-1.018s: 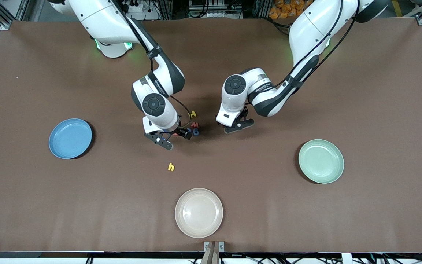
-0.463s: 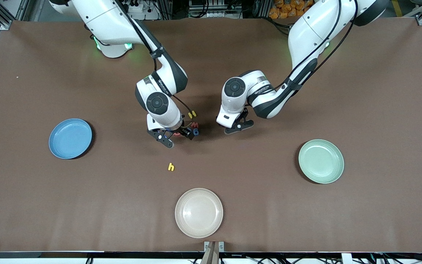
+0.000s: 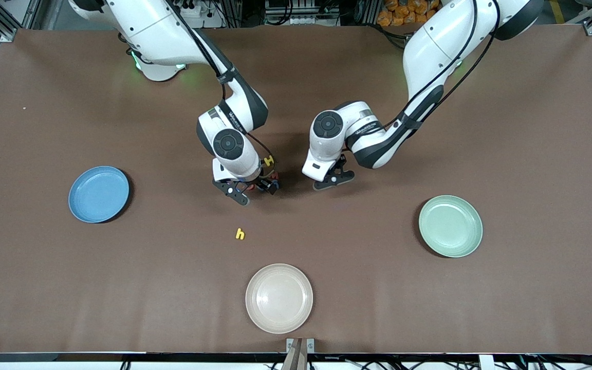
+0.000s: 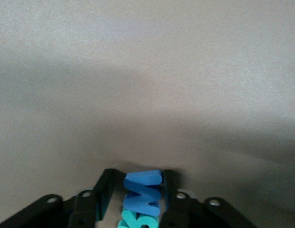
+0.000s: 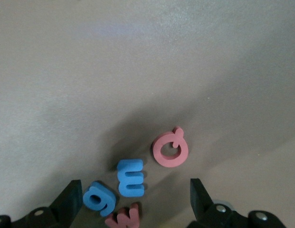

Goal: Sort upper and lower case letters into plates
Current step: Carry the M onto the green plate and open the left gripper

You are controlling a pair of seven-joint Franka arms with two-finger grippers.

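My left gripper (image 4: 138, 183) is low at the table's middle (image 3: 333, 179), closing on a blue letter (image 4: 143, 190) that stands on edge between its fingers. A teal letter (image 4: 138, 221) lies against it. My right gripper (image 5: 135, 202) hangs open over a cluster (image 3: 252, 189): a blue E (image 5: 131, 177), a blue lower-case letter (image 5: 99, 197), a red w (image 5: 123, 217) and a pink Q (image 5: 170, 149). One yellow letter (image 3: 269, 161) lies beside the right wrist; another yellow h (image 3: 240, 234) lies alone nearer the camera. The blue plate (image 3: 98, 193) and the pale green plate (image 3: 450, 225) hold nothing.
A cream-white plate (image 3: 279, 298) sits near the table's front edge, nearer the camera than both grippers. The brown table mat (image 3: 532, 128) stretches wide around both plates. The two arms' wrists stand close together at the middle.
The left gripper's fingers have closed in on the blue letter. The right gripper has slid toward the left arm's end, over the letter cluster, and now covers most of it in the front view.
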